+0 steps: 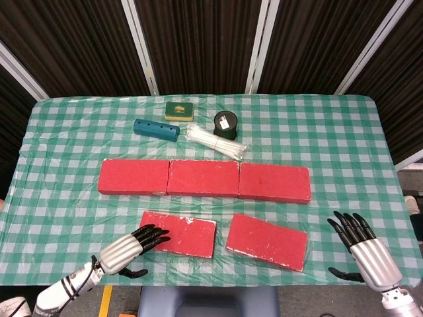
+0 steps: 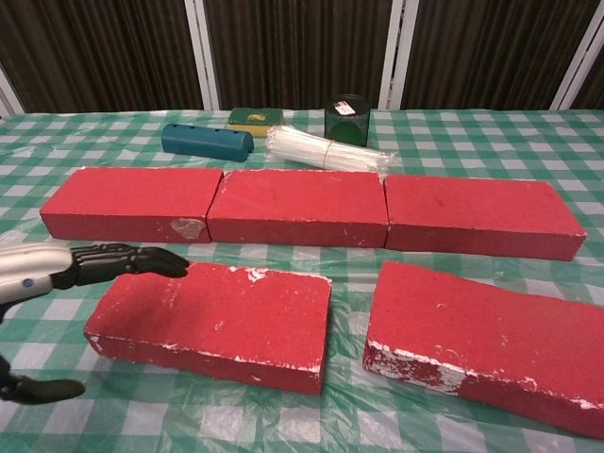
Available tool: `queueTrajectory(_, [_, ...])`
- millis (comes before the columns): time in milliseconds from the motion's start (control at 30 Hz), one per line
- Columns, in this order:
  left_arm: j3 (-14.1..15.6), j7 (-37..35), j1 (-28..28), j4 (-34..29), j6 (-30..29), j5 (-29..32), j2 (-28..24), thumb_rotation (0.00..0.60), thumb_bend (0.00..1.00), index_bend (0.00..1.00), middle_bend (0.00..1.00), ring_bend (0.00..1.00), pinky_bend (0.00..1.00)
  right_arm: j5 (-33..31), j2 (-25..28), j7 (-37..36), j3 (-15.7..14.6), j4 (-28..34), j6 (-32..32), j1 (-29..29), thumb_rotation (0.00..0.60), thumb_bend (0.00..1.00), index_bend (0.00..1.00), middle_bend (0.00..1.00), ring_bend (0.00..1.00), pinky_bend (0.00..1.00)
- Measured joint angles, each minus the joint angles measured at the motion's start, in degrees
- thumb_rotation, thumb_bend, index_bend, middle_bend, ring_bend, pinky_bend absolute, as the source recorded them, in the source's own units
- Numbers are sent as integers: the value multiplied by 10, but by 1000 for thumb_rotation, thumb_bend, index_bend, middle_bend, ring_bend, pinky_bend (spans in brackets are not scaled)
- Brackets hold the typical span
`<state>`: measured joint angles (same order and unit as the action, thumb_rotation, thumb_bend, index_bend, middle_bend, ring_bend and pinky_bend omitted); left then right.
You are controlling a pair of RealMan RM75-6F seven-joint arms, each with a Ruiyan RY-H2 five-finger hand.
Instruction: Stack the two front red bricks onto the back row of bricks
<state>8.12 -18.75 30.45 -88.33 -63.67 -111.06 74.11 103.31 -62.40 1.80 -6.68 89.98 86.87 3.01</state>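
A rectangular table (image 1: 330, 132) is covered by a green-and-white checked cloth under a clear, wrinkled plastic sheet. Behind it runs a wall of dark, ribbed vertical panelling (image 1: 198, 39), divided at intervals by white upright posts (image 1: 141, 46); in the head view these posts splay outward toward the top. Lighting is even and bright across the cloth, with soft glare on the plastic sheet. At the lower edge of the head view, a strip of grey floor carries a short yellow marking (image 1: 106, 300).
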Motion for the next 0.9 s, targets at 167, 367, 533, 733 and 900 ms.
queueTrajectory(167, [-15, 7, 28, 18, 33, 23, 19, 600, 284, 0, 0, 0, 0, -1, 0, -1, 1, 0, 4, -1, 533, 143, 0, 0, 0, 0])
queueTrajectory(367, [-18, 20, 57, 26, 64, 39, 36, 600, 285, 0, 0, 0, 0, -2, 0, 0, 2, 1, 6, -3, 533, 143, 0, 0, 0, 0])
queueTrajectory(533, [-23, 17, 75, 35, 74, 54, 47, 600, 286, 0, 0, 0, 0, -3, 2, -3, 1, 2, 2, -1, 534, 143, 0, 0, 0, 0])
queueTrajectory(733, [-23, 4, 91, 41, 92, 69, 52, 600, 285, 0, 0, 0, 0, -8, 4, -8, 4, 2, 2, -1, 533, 143, 0, 0, 0, 0])
queueTrajectory(900, [-25, -14, 111, 50, 112, 89, 57, 600, 283, 0, 0, 0, 0, -10, 8, -18, 5, 2, 5, -1, 533, 142, 0, 0, 0, 0])
